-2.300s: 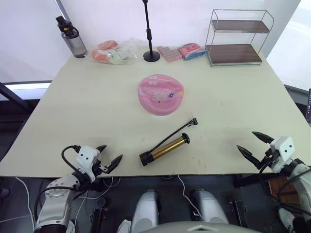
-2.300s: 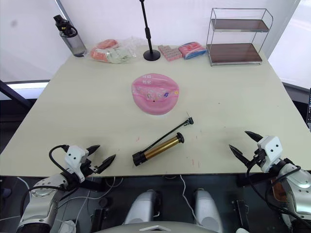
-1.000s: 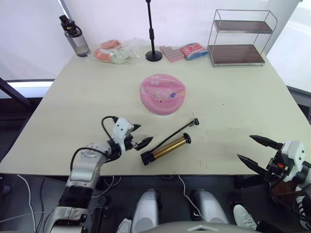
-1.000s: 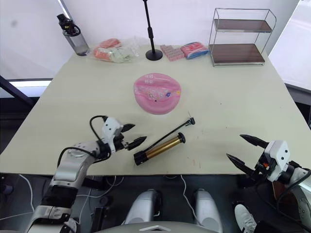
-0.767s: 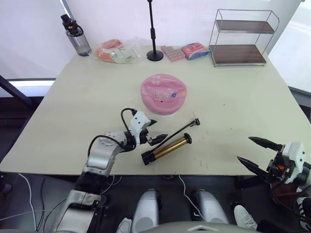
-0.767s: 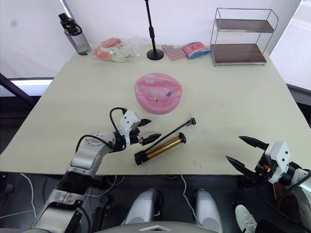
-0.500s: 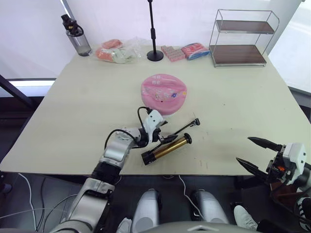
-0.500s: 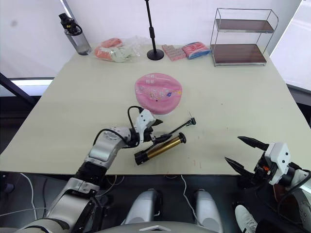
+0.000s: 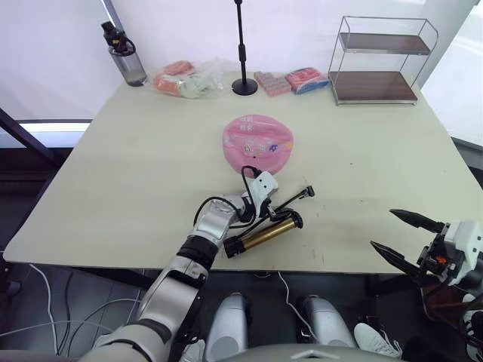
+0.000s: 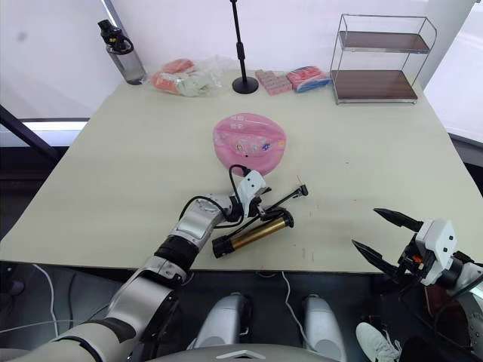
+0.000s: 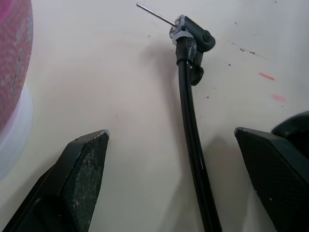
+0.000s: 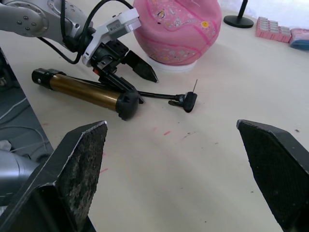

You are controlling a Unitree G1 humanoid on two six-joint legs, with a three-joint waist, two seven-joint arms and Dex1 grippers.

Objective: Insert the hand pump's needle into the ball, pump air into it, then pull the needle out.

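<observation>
Over the gold-brass hand pump [image 9: 260, 234], my left gripper [image 9: 279, 210] straddles its thin black hose [image 11: 193, 145], fingers spread; the wrist view reveals the thin metal needle [image 11: 155, 13]; my right gripper [image 9: 404, 235] is spread too.

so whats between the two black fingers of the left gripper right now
The hand pump's thin black hose runs between the open left gripper's fingers, untouched, with bare table either side; the left wrist view shows it.

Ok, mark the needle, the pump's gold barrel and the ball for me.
needle [image 11: 155, 13]: left wrist view, middle of the bare metal pin.
hand pump [image 10: 253, 234]: right eye view, middle of the gold barrel.
ball [image 9: 257, 142]: left eye view, centre of its pink top.
</observation>
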